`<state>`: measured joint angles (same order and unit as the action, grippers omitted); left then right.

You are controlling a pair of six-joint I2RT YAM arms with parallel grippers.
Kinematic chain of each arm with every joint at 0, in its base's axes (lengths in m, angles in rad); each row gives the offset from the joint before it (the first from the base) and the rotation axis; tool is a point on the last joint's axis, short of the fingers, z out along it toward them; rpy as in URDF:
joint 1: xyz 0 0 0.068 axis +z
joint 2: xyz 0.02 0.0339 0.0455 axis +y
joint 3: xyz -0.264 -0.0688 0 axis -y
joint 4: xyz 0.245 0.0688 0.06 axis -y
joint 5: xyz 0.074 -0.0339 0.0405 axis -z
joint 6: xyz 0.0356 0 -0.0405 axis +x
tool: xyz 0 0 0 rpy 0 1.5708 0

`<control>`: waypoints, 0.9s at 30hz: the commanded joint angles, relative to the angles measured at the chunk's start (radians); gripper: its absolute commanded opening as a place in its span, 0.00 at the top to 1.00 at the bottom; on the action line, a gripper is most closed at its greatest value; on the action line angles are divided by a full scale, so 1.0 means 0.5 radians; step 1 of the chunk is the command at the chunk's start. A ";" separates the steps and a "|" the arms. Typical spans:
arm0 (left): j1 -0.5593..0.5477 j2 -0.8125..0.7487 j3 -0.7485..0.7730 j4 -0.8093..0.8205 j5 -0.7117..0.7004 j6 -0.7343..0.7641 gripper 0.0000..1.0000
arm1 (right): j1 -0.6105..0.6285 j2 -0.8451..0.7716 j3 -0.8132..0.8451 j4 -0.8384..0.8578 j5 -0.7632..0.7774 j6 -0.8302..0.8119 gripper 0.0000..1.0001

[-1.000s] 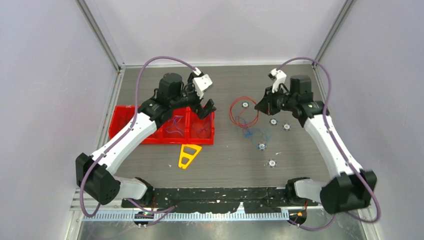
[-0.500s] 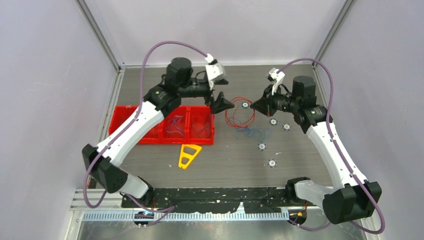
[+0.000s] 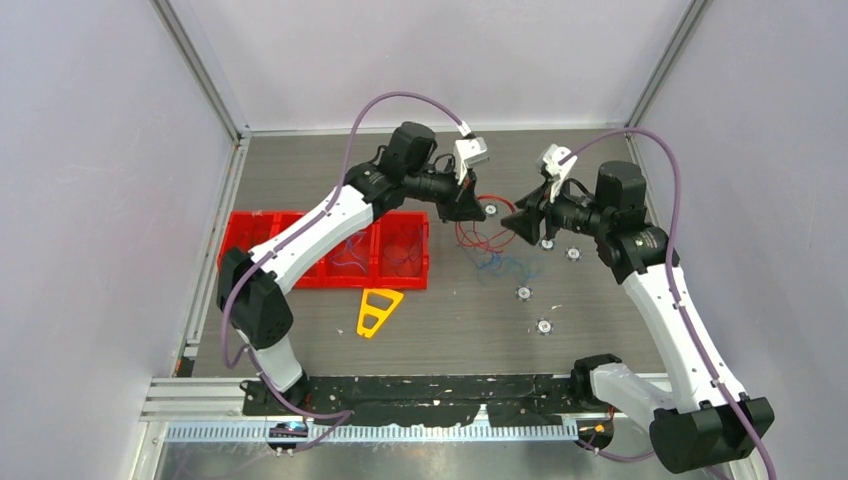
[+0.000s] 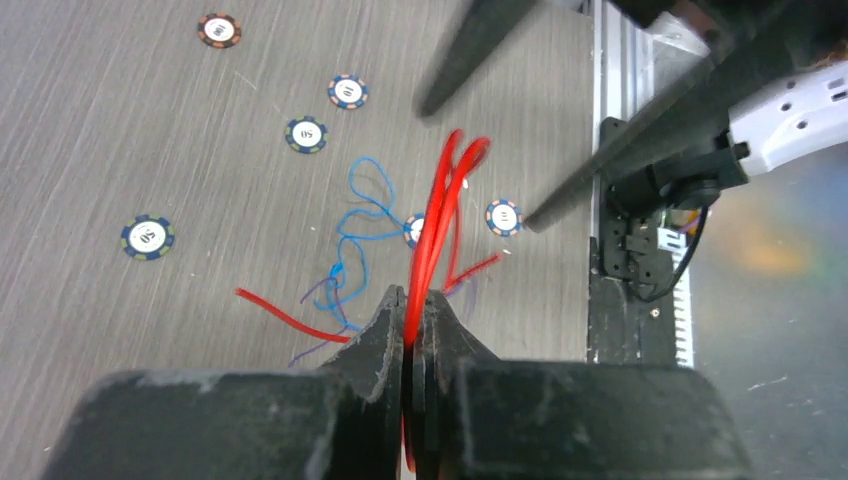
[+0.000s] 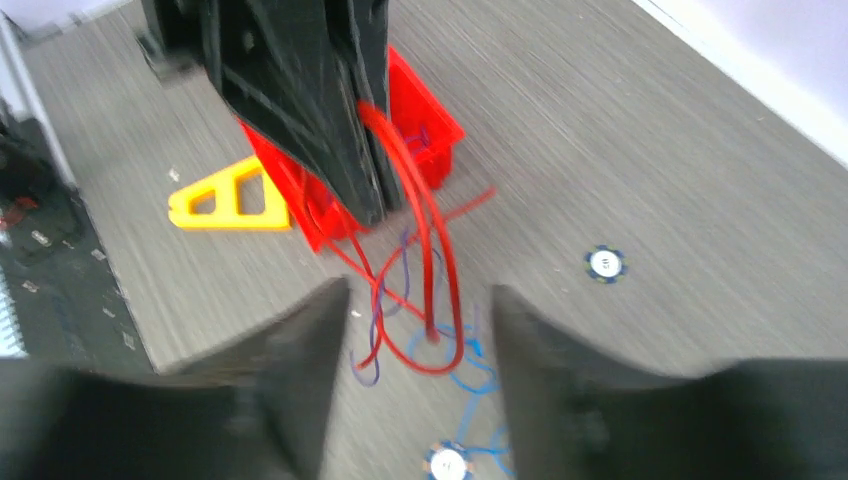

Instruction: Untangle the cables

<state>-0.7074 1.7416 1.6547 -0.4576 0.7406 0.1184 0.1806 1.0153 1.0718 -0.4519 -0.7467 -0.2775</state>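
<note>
A looped red cable point(image 3: 487, 243) hangs in the air over mid-table, with thin blue strands point(image 3: 507, 265) just in front of it. My left gripper point(image 3: 470, 207) reaches over from the left and is shut on the red cable point(image 4: 432, 230), which hangs from its closed jaws point(image 4: 415, 295) above the table. Blue strands point(image 4: 365, 225) stay on the wood below. My right gripper point(image 3: 525, 222) faces it from the right, open; the hanging red loop point(image 5: 455, 300) and blue strands point(image 5: 468, 385) show between its spread fingertips point(image 5: 418, 295), touching neither finger.
A red four-compartment bin point(image 3: 250, 250) holding a few more strands sits left of the tangle, with a yellow triangle point(image 3: 378, 310) in front of it. Several poker chips point(image 3: 523, 292) are scattered around and under the cables. The two grippers are close together.
My left arm swung right from above the red bin to the tangle and shut on the red cable. My right gripper, shut a moment ago, has opened and drawn back slightly.
</note>
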 commanded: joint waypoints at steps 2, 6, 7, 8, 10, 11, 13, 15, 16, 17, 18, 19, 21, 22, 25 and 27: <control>0.138 -0.166 -0.127 0.661 0.059 -0.817 1.00 | -0.080 -0.137 -0.117 -0.001 0.032 0.113 0.14; 0.226 -0.142 -0.137 0.901 -0.025 -1.324 1.00 | -0.099 -0.296 -0.399 0.319 0.037 0.323 0.04; 0.227 -0.144 -0.130 0.903 -0.050 -1.366 1.00 | -0.098 -0.315 -0.505 0.401 0.055 0.407 0.03; 0.226 -0.143 -0.133 0.969 -0.070 -1.443 1.00 | -0.097 -0.338 -0.556 0.561 0.104 0.449 0.02; 0.229 -0.127 -0.129 1.000 -0.130 -1.626 1.00 | -0.097 -0.333 -0.699 0.771 0.204 0.531 0.01; 0.228 -0.124 -0.127 1.020 -0.151 -1.699 1.00 | -0.097 -0.318 -0.795 0.831 0.235 0.601 0.01; 0.218 -0.124 -0.118 0.992 -0.253 -1.802 1.00 | -0.096 -0.295 -0.917 1.116 0.313 0.723 0.01; 0.218 -0.124 -0.100 0.948 -0.347 -1.894 1.00 | -0.071 -0.270 -1.009 1.338 0.388 0.812 0.00; 0.216 -0.130 -0.095 0.926 -0.397 -1.933 1.00 | -0.019 -0.259 -1.054 1.457 0.459 0.827 0.00; 0.217 -0.133 -0.086 0.921 -0.439 -1.976 1.00 | 0.016 -0.232 -1.069 1.518 0.504 0.826 0.02; 0.216 -0.135 -0.078 0.868 -0.487 -2.014 1.00 | 0.102 -0.211 -1.095 1.633 0.606 0.815 0.02; 0.216 -0.135 -0.061 0.830 -0.523 -2.042 1.00 | 0.199 -0.163 -1.104 1.741 0.655 0.806 0.02; 0.216 -0.129 -0.025 0.779 -0.563 -2.097 1.00 | 0.339 -0.063 -1.101 1.870 0.847 0.757 0.03; 0.218 -0.128 -0.012 0.760 -0.581 -2.122 1.00 | 0.379 -0.028 -1.091 1.909 0.905 0.718 0.03; 0.218 -0.132 0.015 0.695 -0.623 -2.222 1.00 | 0.528 0.176 -1.063 2.125 1.100 0.647 0.03; 0.214 -0.140 0.016 0.680 -0.625 -2.268 1.00 | 0.578 0.303 -1.030 2.264 1.188 0.580 0.03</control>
<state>-0.6006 1.7081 1.6127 -0.1001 0.4664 -0.9314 0.4271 1.0775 0.5144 0.4351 -0.3195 0.0719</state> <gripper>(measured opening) 0.031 0.976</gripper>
